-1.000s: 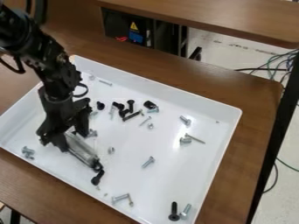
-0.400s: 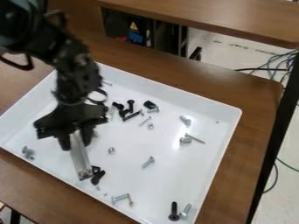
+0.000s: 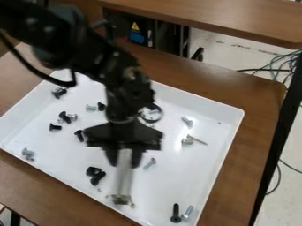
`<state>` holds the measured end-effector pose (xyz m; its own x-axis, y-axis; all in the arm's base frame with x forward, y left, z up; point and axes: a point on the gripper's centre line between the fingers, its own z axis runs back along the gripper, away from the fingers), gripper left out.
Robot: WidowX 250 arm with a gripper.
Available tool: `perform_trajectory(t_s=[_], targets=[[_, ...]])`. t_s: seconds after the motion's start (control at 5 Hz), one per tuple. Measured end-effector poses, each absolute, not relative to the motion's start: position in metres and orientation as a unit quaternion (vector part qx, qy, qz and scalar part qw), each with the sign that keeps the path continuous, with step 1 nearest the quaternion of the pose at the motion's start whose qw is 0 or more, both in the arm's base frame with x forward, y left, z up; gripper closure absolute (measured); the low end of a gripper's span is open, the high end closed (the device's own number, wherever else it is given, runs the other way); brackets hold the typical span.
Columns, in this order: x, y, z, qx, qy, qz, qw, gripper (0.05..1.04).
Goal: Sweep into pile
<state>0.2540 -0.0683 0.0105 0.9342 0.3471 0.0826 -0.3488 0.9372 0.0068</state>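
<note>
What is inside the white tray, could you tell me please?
Black screws and silver screws lie scattered inside the tray. The gripper and the pale bar it holds cover part of the tray, so anything behind them cannot be seen.

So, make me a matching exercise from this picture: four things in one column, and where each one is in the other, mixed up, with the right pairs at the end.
Things
1. Pale bar
2. White tray
3. Long black screw
4. Black cable

Places
A. Over the floor, right of the brown table
B. Next to a silver screw
C. In the claw
D. On the brown table

Right pairs
1-C
2-D
3-B
4-A
</note>
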Motion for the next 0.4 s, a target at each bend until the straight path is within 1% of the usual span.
perform_trajectory(t_s=[0.2, 0.4], targets=[[0.269, -0.113, -0.005, -0.006, -0.009, 0.046, 0.999, 0.734], [0.285, -0.140, -0.016, -0.026, 0.005, -0.076, 0.997, 0.734]])
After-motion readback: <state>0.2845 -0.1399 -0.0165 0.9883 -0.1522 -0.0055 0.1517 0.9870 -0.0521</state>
